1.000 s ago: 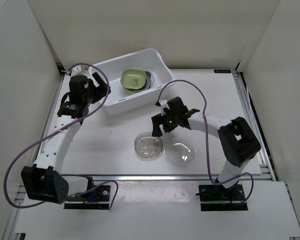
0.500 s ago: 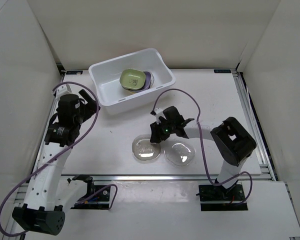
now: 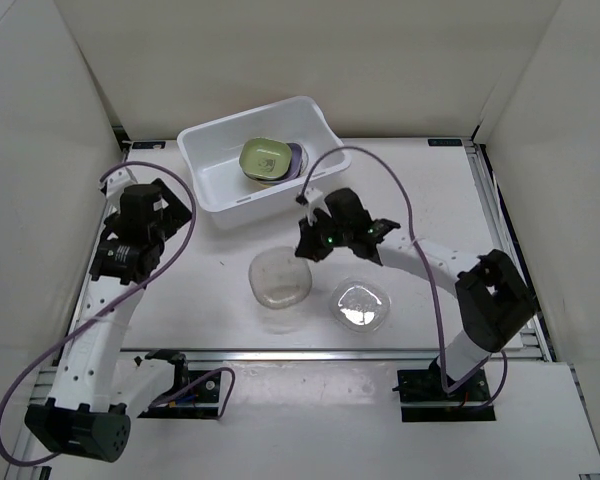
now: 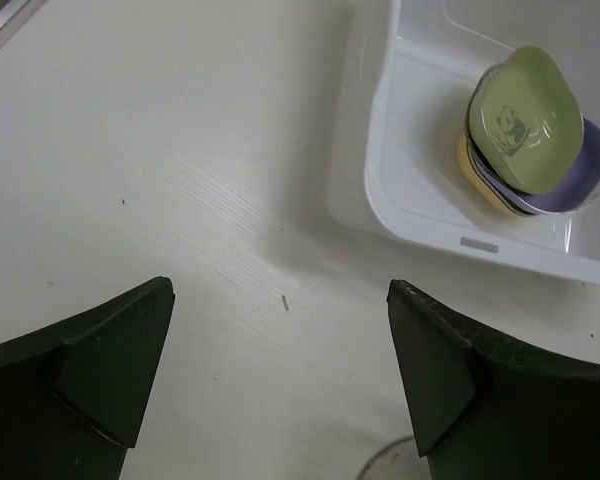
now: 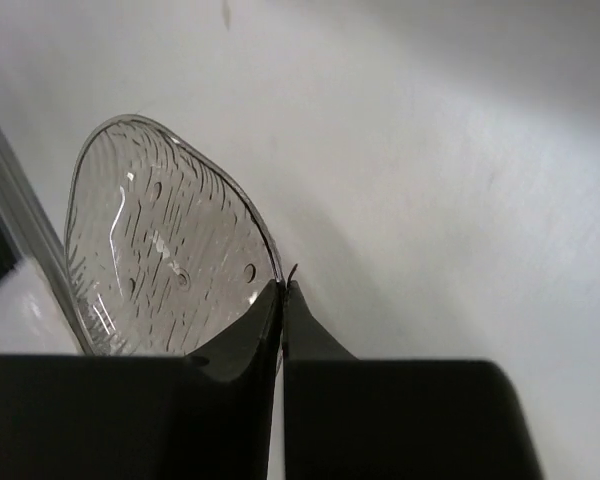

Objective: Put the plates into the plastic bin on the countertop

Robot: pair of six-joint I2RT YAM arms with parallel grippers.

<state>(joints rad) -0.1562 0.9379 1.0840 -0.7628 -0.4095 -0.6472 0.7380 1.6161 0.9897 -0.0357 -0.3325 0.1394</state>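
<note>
My right gripper [image 3: 300, 252] [image 5: 282, 290] is shut on the rim of a clear plate [image 3: 279, 280] [image 5: 160, 250], which hangs tilted off the countertop [image 3: 210, 290]. A second clear plate [image 3: 361, 304] lies flat to its right. The white plastic bin [image 3: 212, 190] [image 4: 380, 150] stands at the back and holds a stack with a green plate [image 3: 267, 157] [image 4: 525, 115] on top and a purple plate [image 4: 590, 170] under it. My left gripper [image 3: 168, 208] [image 4: 280, 370] hovers open over bare countertop to the left of the bin, with nothing between its fingers.
White panels wall the countertop on the left, back and right. A metal rail [image 3: 330, 355] runs along the front edge. Purple cables [image 3: 370, 160] loop from both arms, the right arm's cable arching beside the bin's near right corner.
My right gripper has closed on the left clear plate's rim and tipped it up, shifting it left. My left arm pulled back from the bin's left end.
</note>
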